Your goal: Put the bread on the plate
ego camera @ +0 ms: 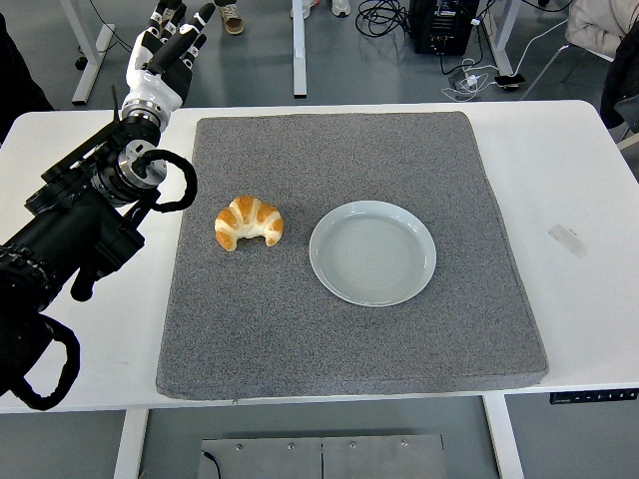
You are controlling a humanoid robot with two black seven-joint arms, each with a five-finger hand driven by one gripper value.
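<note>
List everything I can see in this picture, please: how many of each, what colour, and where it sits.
croissant: one, golden brown, on the mat, left of the plate and apart from it
plate: one, pale blue-grey, nothing on it, near the mat's middle
mat: one, grey, covering most of the table
table: one, white, under the mat
tape strip: one, pale, on the bare table right of the mat
cables and black box: several, dark, on the floor beyond the table
shoes: three partly in view, on the floor at the top edge
left hand: one, black and white, fingers spread, holding nothing, raised past the table's far left corner
right hand: not in view
</note>
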